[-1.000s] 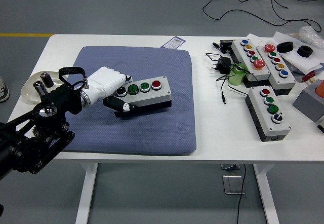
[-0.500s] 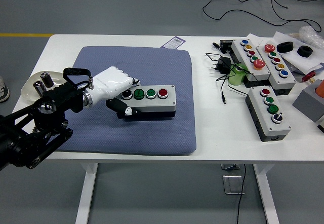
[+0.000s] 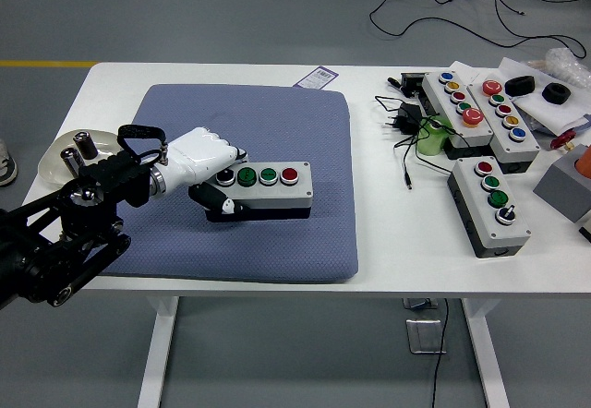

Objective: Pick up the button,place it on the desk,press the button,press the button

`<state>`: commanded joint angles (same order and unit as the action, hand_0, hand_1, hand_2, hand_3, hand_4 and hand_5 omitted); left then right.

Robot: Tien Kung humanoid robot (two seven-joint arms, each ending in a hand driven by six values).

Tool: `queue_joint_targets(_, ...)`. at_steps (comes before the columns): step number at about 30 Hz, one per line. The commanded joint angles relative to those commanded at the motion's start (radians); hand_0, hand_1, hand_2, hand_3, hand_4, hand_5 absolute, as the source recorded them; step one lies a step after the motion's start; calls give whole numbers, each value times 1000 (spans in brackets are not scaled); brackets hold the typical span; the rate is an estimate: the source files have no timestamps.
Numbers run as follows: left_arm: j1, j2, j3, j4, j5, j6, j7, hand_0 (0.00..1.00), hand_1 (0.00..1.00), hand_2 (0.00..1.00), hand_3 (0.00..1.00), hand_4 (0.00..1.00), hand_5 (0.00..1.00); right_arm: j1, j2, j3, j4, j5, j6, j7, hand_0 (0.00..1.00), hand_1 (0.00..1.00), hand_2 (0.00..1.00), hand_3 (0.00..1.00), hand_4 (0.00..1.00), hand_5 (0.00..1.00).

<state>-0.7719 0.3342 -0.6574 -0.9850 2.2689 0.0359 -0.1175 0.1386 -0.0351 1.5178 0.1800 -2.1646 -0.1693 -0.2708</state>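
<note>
A grey button box (image 3: 268, 191) with a black base carries one black, two green and one red button in a row. It lies level on the blue mat (image 3: 277, 131). My left hand (image 3: 205, 173), white with a black arm, is shut on the box's left end, fingers over the top and thumb (image 3: 222, 205) at the front. My right arm is out of view.
Three more button boxes (image 3: 489, 207) (image 3: 459, 105) (image 3: 503, 113) lie at the right with a black charger and cables (image 3: 406, 126). A clear dish (image 3: 57, 159) sits at the left table edge. A grey block (image 3: 565, 186) is at the far right.
The box was tilted a second ago, swung right and levelled, and has now shifted back left a little and sits flat on the mat, still in my left hand.
</note>
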Motion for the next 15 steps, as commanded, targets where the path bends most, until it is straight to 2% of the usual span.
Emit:
queue_joint_targets(1,1,1,-1,0,0,-4,2,480,646,709,747,987,692,0,0,0,0,-1,0,0,672,646,690,635,312,190)
queue_joint_targets(6,8,7,-7,-12,0,-64,18,480,646,709,747,987,692,-1,0,1,0,-1,0,-1,672,646,690,635,312,190)
queue_joint_targets(7,9,7,-9,-14,0,-72,17,775,854,879,886,998,714,-1,0,2,0,-2,0,-1,672,646,690,635,311,191)
queue_joint_targets(9,14,7,-17,-19,0,-93,18,775,854,879,886,998,714,-2,0,4,0,-4,0,-1,672,646,690,635,311,191)
queue_joint_targets(12,23,9,-35,-32,0,-102,23,775,854,879,886,998,714,-3,0,8,0,-9,0,-2,672,646,690,635,311,191)
queue_joint_targets(13,25,9,-39,-35,0,-103,24,920,945,988,984,998,720,-4,0,8,0,-10,0,-2,672,646,690,635,311,191)
queue_joint_targets(15,34,13,-65,-53,0,-117,26,920,945,988,984,998,720,-4,1,10,0,-11,0,-1,672,646,690,635,311,191)
